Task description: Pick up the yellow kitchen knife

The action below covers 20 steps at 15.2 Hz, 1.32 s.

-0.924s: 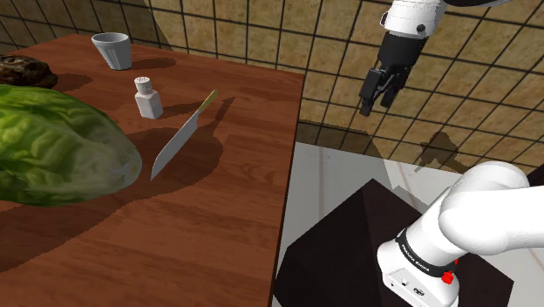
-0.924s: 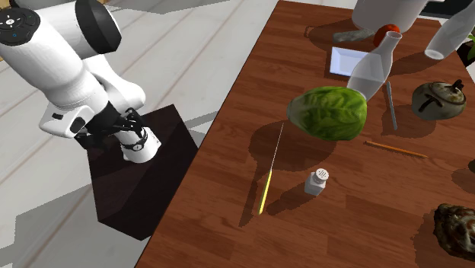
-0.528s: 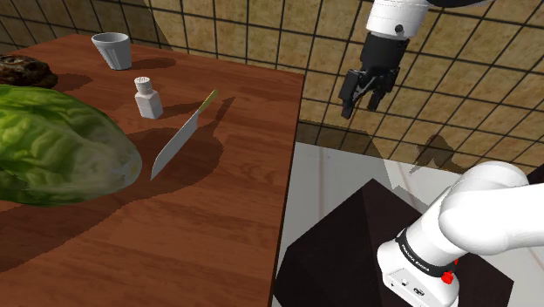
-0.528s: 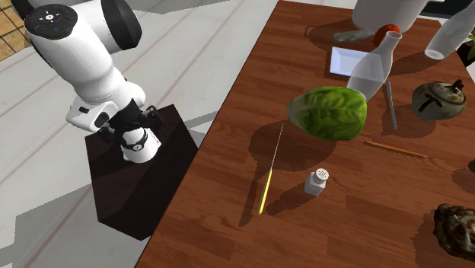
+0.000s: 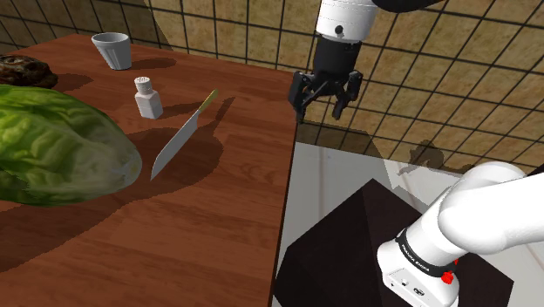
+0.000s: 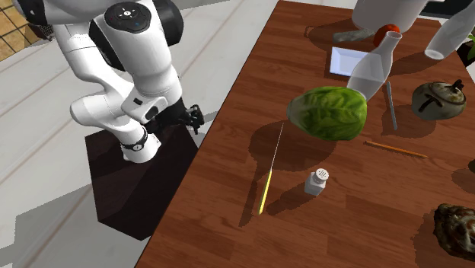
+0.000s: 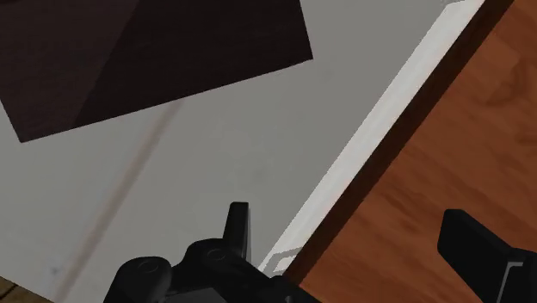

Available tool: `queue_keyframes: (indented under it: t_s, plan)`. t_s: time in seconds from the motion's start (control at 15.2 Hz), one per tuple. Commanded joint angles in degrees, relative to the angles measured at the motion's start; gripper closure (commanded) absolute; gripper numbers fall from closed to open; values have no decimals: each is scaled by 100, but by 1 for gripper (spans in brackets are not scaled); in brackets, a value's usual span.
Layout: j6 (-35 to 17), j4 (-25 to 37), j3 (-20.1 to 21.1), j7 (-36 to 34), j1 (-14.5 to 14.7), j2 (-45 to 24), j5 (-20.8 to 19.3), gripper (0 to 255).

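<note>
Yellow at the handle and pale grey along the blade, the knife lies on the brown wooden table, on the robot's side of the big green lettuce and the small white shaker, near both and touching neither as far as I can tell, with a grey cup further back. In under a second the arm has swung from over the floor, off to the shoulder view's right, across to the table's near edge, and the jaws now hang just above that edge, spread wide with nothing between them. That puts this at the approach stage, I judge: the jaws have reached the table but remain well apart from the knife, so a further reach inward and a descent are left before any grasp. The wrist view looks down between the parted jaws and shows the table edge running slantwise under them, with grey floor and the dark stand beyond. The second exterior view gives what the shoulder view cannot: the knife seen nearly edge-on as a thin line, its yellow handle beside the shaker and its tip aimed at the lettuce.
</note>
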State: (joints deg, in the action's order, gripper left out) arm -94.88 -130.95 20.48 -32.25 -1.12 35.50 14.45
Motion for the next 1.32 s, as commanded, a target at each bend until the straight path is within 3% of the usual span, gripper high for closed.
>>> queue_keyframes:
  t_s: [0.0, 0.4, 0.79, 0.99, 1.25]
  plan:
    - [-163, 236, 291, -508, -78, -322, 61, 0]
    - [-538, 1216, 1175, -2077, -368, -1501, -106, 0]
    - [-722, 2515, 1990, -3858, -561, -3056, -933, 0]
    - [-650, 3321, 2233, -4806, -421, -3991, -1604, 0]
    - [-314, 4624, 2212, -5906, 143, -5264, -2519, 0]
